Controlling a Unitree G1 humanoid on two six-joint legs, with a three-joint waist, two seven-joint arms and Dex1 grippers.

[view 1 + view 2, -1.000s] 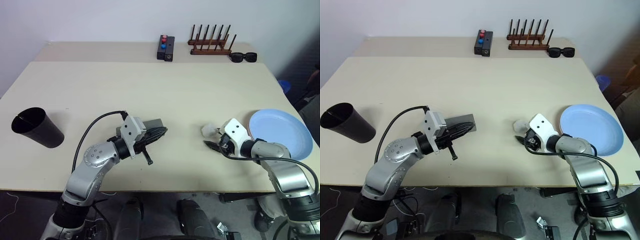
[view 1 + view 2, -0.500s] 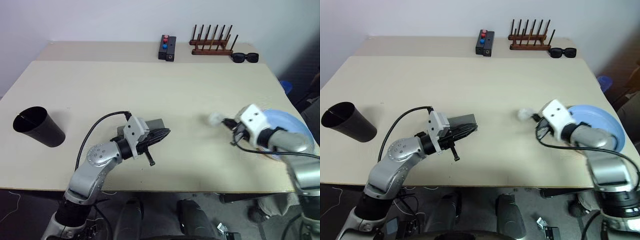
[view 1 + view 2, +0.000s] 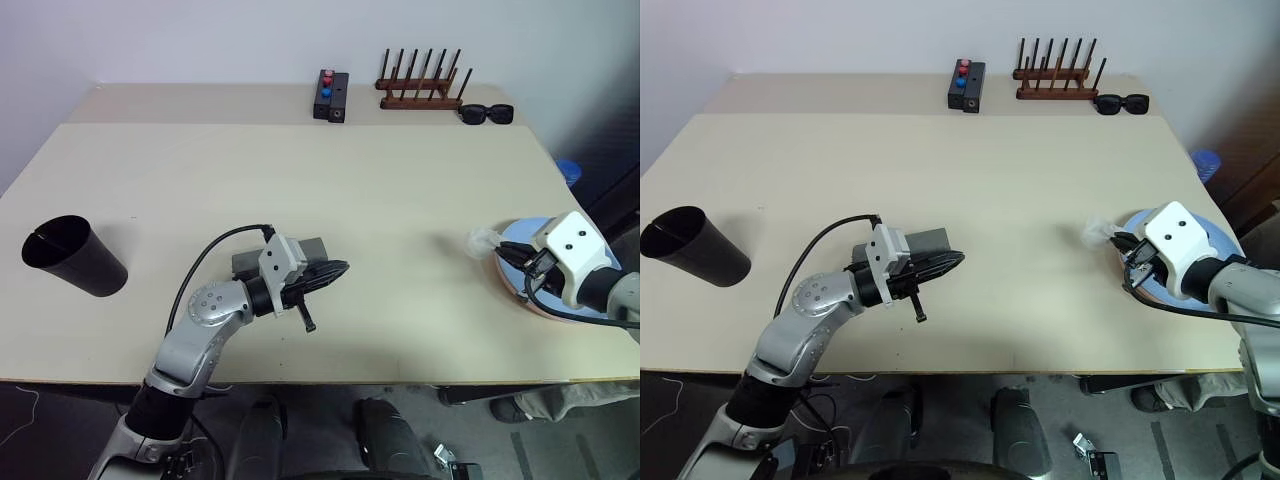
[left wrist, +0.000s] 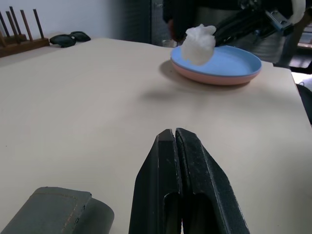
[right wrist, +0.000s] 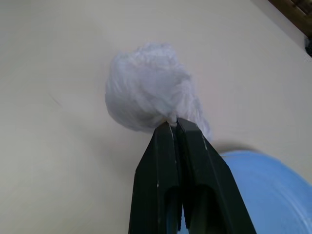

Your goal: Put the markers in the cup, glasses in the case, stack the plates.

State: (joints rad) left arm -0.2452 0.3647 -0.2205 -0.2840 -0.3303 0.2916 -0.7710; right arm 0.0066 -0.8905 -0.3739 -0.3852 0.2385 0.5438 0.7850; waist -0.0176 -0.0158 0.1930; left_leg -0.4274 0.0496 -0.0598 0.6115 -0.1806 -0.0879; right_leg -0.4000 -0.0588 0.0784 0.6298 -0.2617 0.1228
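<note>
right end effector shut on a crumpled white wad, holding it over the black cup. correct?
Not quite. The right end effector is shut on the crumpled white wad, but it holds it by the stacked plates, blue on pink, at the table's right side. The black cup lies far off at the left edge. The right eye view shows both.

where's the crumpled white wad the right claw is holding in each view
Left eye view: crumpled white wad, right of centre, beside the blue plate.
Right eye view: same wad, held by the right claw.
Left wrist view: wad near the top, hanging in front of the blue plate.
Right wrist view: wad at centre, pinched at the fingertips.
Shared landmark: the blue plate.
</note>
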